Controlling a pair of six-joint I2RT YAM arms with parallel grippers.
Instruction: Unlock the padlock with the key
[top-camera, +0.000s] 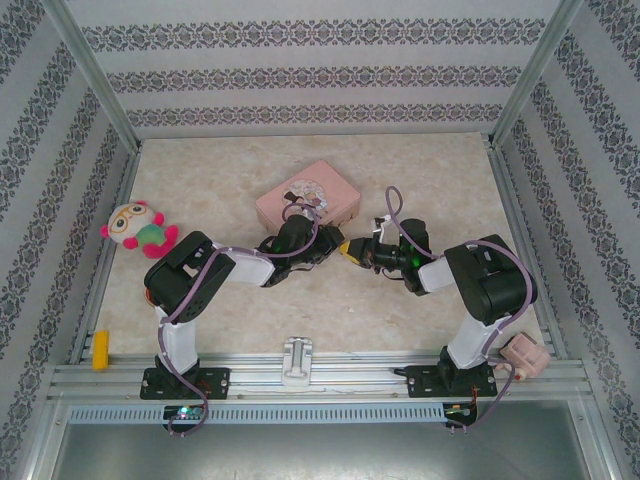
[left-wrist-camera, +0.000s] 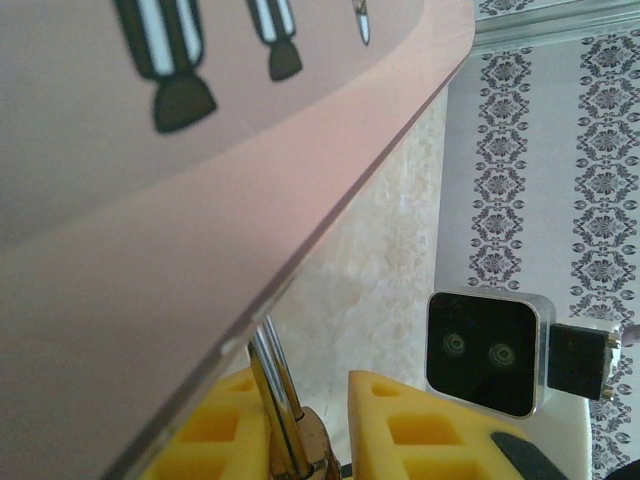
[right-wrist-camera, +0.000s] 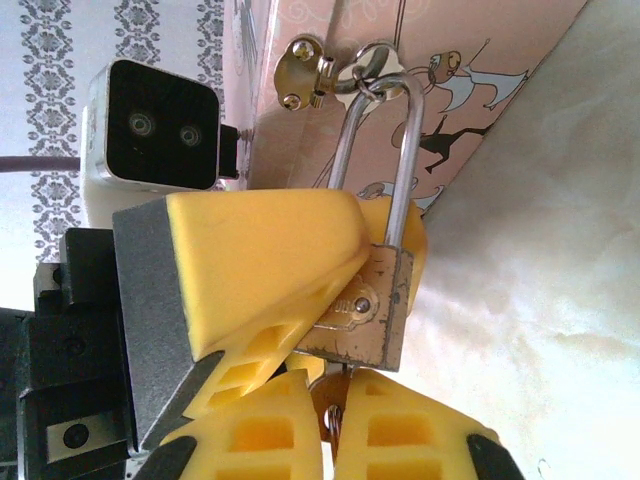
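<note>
Padlock (right-wrist-camera: 365, 310) hooked by its silver loop through a little ring on the side of the pink tin (top-camera: 335, 197), close against the tin's wall. Right claw (right-wrist-camera: 333, 392) shut tight on the key (right-wrist-camera: 331, 412), just under the padlock's bottom edge. Left claw (left-wrist-camera: 305, 400) with yellow fingers on both sides of the padlock; gripping or letting go, cannot tell. Hardly any room between the two claws and the tin. Lots of bare table (top-camera: 440, 180) to the right and behind. Plush toy (top-camera: 137, 227) far off on the left, near the table's edge. Small yellow block (top-camera: 100, 350) down by the front rail.
</note>
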